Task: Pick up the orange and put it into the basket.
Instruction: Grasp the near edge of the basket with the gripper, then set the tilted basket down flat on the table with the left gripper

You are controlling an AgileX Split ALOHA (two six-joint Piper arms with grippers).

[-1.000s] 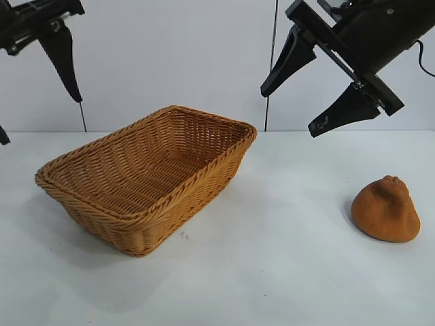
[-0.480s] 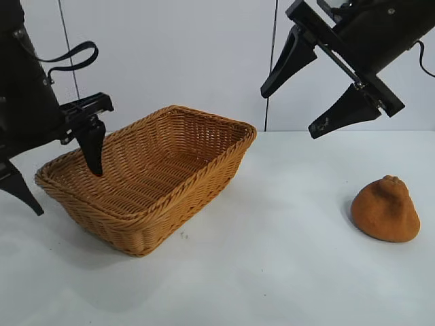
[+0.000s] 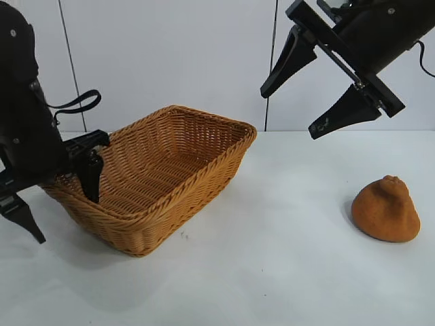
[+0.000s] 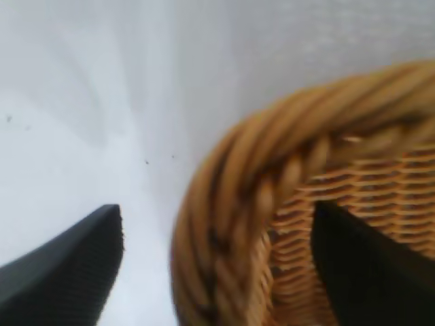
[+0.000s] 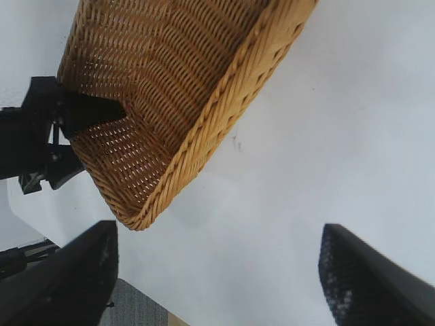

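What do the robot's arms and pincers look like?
Both arms are black. The right pincer has two long pointed fingers like shark fins on a flat bar, with a thin black cable beside it. The left pincer has the same dark tapered fingers, finely ridged pads, and a looping black cable.

Basket (image 3: 166,173): woven wicker, honey-tan, slight sheen on the strands; thick braided rim (image 4: 272,163), ribbed weave on the walls. Orange (image 3: 386,209): matt, rough, lumpy skin, dull brown-orange (knobby at the top). Table (image 3: 272,272): smooth white top, low gloss, soft shadows, a few dark specks near the basket. Left gripper (image 3: 58,197) and right gripper (image 3: 299,102): matt black plastic, fingers (image 4: 61,272) with a fine grid texture on the pads.
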